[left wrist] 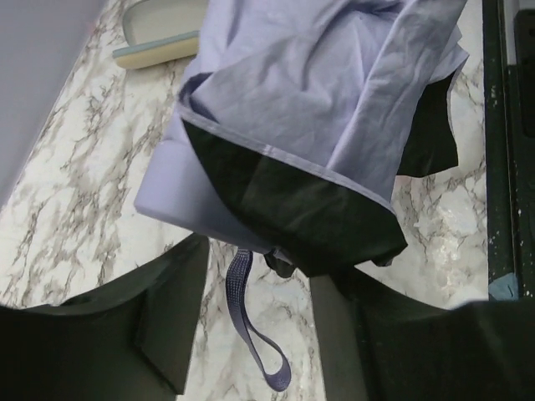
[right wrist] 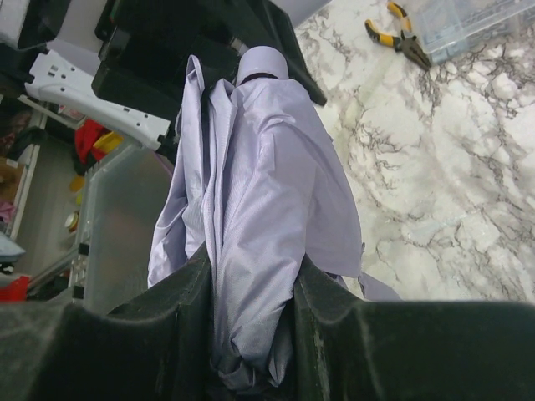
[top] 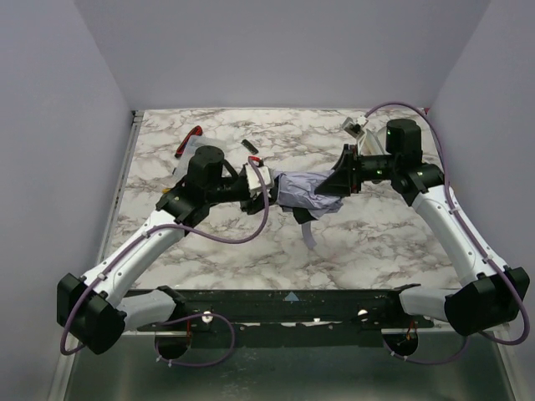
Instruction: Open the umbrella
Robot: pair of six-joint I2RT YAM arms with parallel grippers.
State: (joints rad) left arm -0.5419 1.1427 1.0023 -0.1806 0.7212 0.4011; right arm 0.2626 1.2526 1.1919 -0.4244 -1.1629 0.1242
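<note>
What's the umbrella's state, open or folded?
Folded. The umbrella is a bunched bundle of loose pleats with no canopy spread. The right gripper pinches its fabric.

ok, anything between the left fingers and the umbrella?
Nothing visible. The left fingers stand apart right at the folded end of the umbrella, with only its own strap hanging in the gap between them. The right fingers clamp the fabric at the other end.
</note>
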